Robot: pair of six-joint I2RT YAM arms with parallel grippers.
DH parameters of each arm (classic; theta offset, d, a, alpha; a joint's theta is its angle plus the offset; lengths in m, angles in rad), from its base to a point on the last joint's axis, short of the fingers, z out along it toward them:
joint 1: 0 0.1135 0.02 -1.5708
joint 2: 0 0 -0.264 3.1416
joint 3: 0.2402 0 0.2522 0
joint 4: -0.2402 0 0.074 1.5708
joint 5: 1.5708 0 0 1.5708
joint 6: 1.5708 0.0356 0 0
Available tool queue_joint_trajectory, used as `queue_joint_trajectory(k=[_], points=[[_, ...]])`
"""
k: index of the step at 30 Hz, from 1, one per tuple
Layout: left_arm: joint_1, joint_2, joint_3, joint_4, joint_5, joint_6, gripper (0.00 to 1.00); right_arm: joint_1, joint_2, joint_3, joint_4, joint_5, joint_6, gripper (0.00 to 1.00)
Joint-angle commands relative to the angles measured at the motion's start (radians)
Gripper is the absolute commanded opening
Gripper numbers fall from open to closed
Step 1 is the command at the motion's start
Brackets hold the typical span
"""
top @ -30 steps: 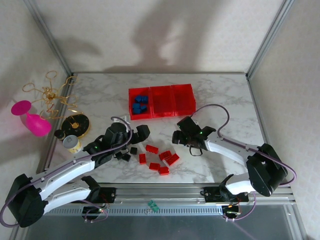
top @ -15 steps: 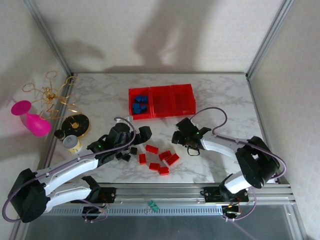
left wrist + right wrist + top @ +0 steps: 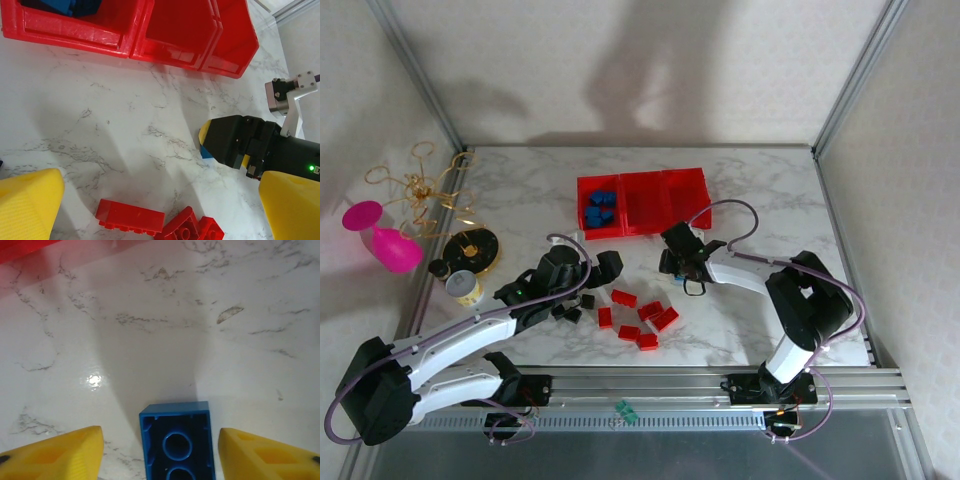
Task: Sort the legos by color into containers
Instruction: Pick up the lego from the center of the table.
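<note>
Down on the white marble tabletop (image 3: 210, 315), a small blue rectangular plastic brick (image 3: 177, 440), hollow underside up with two round tubes showing. Long axis straight along the reach of the right gripper (image 3: 159, 436), far short end toward the red glow at the top edge of the right wrist view. Flanked by the two yellow fingers (image 3: 55, 452), a gap on each side, no contact; jaws spread wider than the brick, holding nothing.

From above, right gripper (image 3: 672, 262) low over the table just in front of the row of three translucent red rectangular plastic bins (image 3: 645, 222), forearm slanting down and left from a raised elbow. Stored blue bricks (image 3: 600, 208) in the leftmost bin.

Left arm stretched low and diagonal toward the centre, left gripper (image 3: 605, 265) wide apart and empty, hanging over bare marble. Just beneath it, loose red plastic bricks (image 3: 131, 216). Near that arm's wrist in the top view, small black bricks (image 3: 574, 308).
</note>
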Motion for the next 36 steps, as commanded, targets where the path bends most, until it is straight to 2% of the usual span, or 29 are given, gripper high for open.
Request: queue_joint_trajectory(k=[1,17,22,26,32,36], points=[[-0.006,-0.015,0.034,-0.004,-0.031,0.007,1.0,-0.001,-0.006,-0.006,-0.034,0.039,-0.024,0.56],[-0.006,-0.021,0.024,0.001,-0.044,-0.001,1.0,0.034,0.062,0.054,-0.081,0.076,-0.102,0.36],[-0.005,-0.041,0.017,-0.008,-0.058,-0.011,1.0,0.063,0.058,0.114,-0.114,0.101,-0.128,0.29],[0.002,-0.079,0.015,-0.035,-0.089,-0.01,0.99,0.089,0.055,0.188,-0.135,0.109,-0.156,0.28],[0.059,-0.141,0.018,-0.104,-0.11,0.016,1.0,0.119,0.106,0.335,-0.076,0.09,-0.225,0.28],[0.135,-0.176,0.016,-0.132,-0.07,0.027,0.99,0.129,0.184,0.451,-0.019,0.077,-0.273,0.28]])
